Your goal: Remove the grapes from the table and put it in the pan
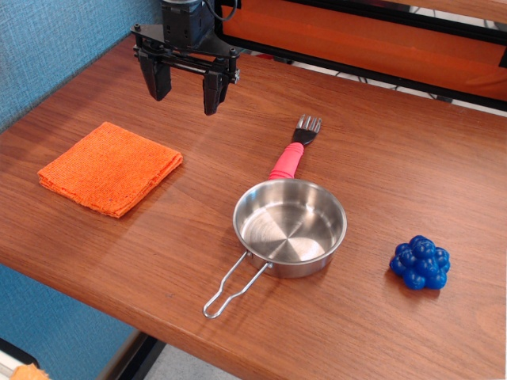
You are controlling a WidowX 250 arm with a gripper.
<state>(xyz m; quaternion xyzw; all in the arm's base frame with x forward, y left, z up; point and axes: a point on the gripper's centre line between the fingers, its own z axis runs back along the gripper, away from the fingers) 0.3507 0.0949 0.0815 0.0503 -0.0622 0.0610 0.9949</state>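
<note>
The grapes (pixel 421 262), a glossy bright blue bumpy cluster, lie on the brown wood table (pixel 380 158) at the right, well back from the front edge. The shiny steel pan (pixel 290 227) stands empty at the middle, its wire handle pointing to the front left. My gripper (pixel 186 93) hangs above the table's back left, far from the grapes and the pan. Its two black fingers are spread apart with nothing between them.
A folded orange cloth (pixel 110 167) lies at the left. A pink-handled black fork (pixel 294 150) lies just behind the pan. An orange and black frame (pixel 372 39) runs along the back edge. A blue wall (pixel 47 47) stands at the left.
</note>
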